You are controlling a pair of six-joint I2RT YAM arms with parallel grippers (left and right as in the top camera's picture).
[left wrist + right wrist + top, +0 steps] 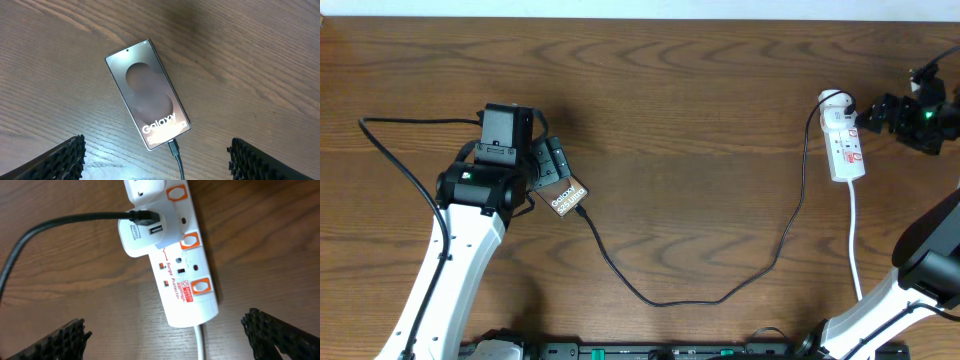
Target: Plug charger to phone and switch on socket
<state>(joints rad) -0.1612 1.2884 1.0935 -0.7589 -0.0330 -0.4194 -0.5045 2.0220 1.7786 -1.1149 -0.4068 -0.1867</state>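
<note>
The brownish-grey phone (147,95) lies flat on the wooden table, and the charger's black connector tip (173,147) sits against its bottom edge. My left gripper (157,167) hovers above that end, open, holding nothing. In the overhead view the phone (569,194) peeks out beside the left gripper (552,165). The charger cable (660,300) loops across the table to a white adapter (142,232) plugged into the socket (185,270). My right gripper (172,340) stands open near the socket. From above, the right gripper (870,112) is just right of the socket (845,145).
The socket strip carries three orange rocker switches (190,241) along one side. Its white cord (853,240) runs toward the table's near edge. The right arm's base (920,270) stands at the right front, and the left arm (450,260) rises from the left front.
</note>
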